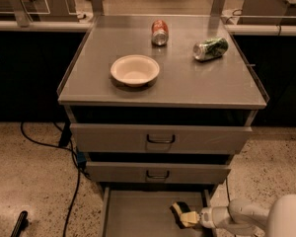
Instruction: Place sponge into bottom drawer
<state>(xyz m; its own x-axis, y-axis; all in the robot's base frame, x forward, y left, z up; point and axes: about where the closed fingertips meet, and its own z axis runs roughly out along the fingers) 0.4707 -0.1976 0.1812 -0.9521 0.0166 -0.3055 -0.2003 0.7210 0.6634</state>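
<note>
The bottom drawer (133, 211) is pulled out at the foot of the grey cabinet, its flat floor showing. The sponge (181, 215), dark green over pale yellow, is at the drawer's right side, low over the floor. My gripper (193, 218) reaches in from the lower right on a white arm and is at the sponge's right end, opening to let it go. Whether the sponge rests on the drawer floor cannot be told.
On the cabinet top (89, 78) stand a cream bowl (135, 70), a red can (159, 32) on its side and a crushed green can (210, 49). The two upper drawers (160, 139) are closed. Black cables (74, 181) run on the speckled floor at left.
</note>
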